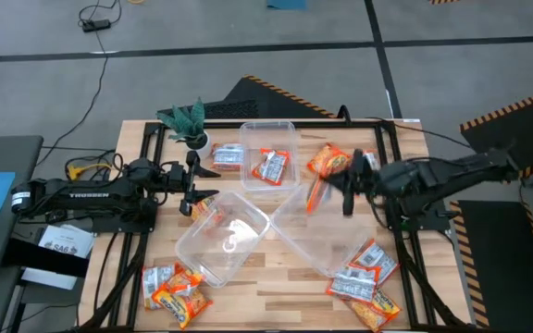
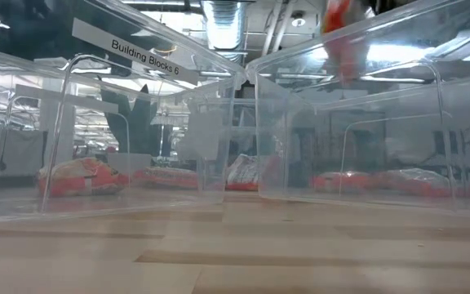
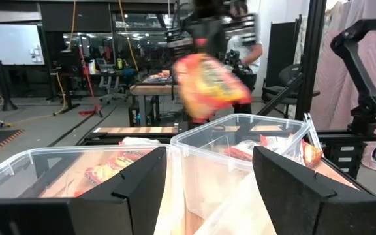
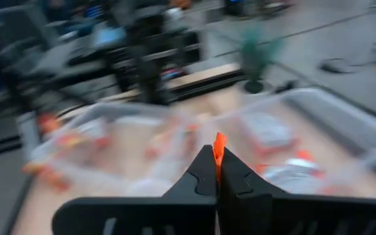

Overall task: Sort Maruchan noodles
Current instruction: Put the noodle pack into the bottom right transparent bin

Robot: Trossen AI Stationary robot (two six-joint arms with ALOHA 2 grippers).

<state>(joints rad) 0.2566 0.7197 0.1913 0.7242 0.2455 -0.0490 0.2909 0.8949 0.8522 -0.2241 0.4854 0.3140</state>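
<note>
From above: a wooden table (image 1: 276,277) bearing three clear tubs, namely a far tub (image 1: 268,155) with one packet inside, a near-left tub (image 1: 222,236) that looks empty, and a near-right tub (image 1: 327,231) tilted against it. Loose Maruchan noodles: one silvery packet (image 1: 229,157) by the potted plant (image 1: 185,118), an orange packet (image 1: 328,161) right of the far tub, a small heap (image 1: 172,285) at the near-left corner, a larger heap (image 1: 366,282) at the near-right corner. The right gripper (image 1: 348,192) hangs over the near-right tub's far edge, clamped on an orange packet (image 1: 316,192); the left gripper (image 1: 192,190) waits beside the near-left tub, fingers apart, holding nothing. From table height: tub walls fill the view, with an orange blur (image 2: 343,33) aloft over the right-hand tub, probably the carried packet, though too smeared to swear to. From the left wrist: the orange packet (image 3: 209,81) dangles above a tub rim (image 3: 240,121). From the right wrist: the fingers are pinched together on a sliver of orange wrapper (image 4: 219,149). Step in hand, by my reckoning: carrying an orange packet to its tub. Next it wants centring over the right container, then letting go.
</note>
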